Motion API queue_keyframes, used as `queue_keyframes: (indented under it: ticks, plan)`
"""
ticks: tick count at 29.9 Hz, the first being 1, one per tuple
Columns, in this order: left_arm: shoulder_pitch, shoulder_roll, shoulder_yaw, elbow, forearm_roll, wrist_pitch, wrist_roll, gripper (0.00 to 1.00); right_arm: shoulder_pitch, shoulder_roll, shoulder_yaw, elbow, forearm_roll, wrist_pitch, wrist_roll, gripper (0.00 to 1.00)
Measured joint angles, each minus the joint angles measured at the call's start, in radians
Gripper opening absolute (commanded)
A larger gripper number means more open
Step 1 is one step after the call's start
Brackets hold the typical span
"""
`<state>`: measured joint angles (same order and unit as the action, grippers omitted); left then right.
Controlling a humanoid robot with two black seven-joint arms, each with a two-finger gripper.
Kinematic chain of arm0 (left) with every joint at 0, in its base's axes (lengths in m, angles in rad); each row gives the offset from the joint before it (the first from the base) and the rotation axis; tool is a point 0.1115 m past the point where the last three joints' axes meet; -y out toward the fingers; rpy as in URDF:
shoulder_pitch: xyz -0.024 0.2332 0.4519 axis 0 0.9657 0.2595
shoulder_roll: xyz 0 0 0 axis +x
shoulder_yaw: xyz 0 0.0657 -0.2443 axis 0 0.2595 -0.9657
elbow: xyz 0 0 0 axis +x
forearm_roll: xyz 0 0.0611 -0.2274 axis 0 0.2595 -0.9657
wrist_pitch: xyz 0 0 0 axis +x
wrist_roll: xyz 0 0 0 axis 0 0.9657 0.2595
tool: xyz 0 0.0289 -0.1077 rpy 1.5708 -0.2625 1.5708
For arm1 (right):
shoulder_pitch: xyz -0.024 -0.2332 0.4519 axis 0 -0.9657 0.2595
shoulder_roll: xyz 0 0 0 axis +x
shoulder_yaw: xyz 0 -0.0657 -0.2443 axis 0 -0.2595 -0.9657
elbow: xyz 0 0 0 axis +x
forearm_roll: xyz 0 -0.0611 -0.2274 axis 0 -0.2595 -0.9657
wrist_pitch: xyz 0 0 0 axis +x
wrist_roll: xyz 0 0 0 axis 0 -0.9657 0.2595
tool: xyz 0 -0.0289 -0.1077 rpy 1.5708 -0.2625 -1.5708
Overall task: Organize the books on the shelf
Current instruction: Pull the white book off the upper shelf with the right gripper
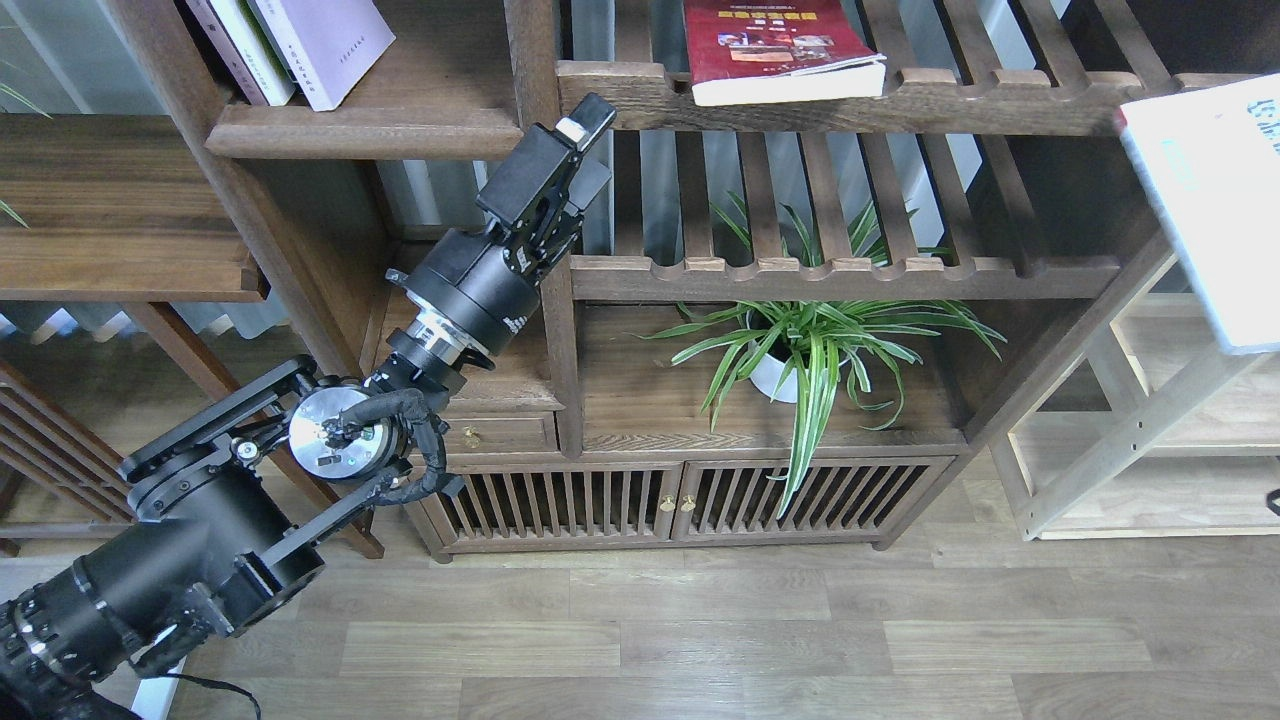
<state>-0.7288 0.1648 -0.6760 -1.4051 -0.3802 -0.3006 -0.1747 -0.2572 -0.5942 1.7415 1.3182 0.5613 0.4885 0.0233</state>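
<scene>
My left gripper (583, 157) is open and empty. It is raised in front of the bookcase's upright post, just below the slatted shelf's front rail. A pale lavender-white book (325, 40) and slim white and dark-spined books (235, 45) lean at the left end of the solid dark-brown shelf (360, 130). A dark red book (780, 50) lies flat on the upper slatted shelf. A large white book (1215, 200) hangs tilted in the air at the right edge. My right gripper is out of view, so what holds that book is hidden.
A potted spider plant (800, 350) stands on the cabinet top under the lower slatted shelf (840, 275). The upright post (548, 250) is right beside my left gripper. A cabinet with slatted doors (680, 500) is below. A pale wooden frame (1130, 440) stands at the right.
</scene>
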Motion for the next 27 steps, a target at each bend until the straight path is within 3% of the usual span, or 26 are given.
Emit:
queue_keyframes:
  ticks: [16, 27]
  plan:
    - [0.006, -0.108, 0.005, 0.004, 0.096, 0.0, 0.001, 0.99, -0.162, 0.003, -0.004, 0.004, -0.013, 0.0, 0.0, 0.03]
    - [0.117, -0.16, 0.074, 0.046, 0.211, 0.009, 0.005, 0.99, -0.166, -0.004, -0.01, 0.002, -0.012, 0.0, 0.009, 0.03]
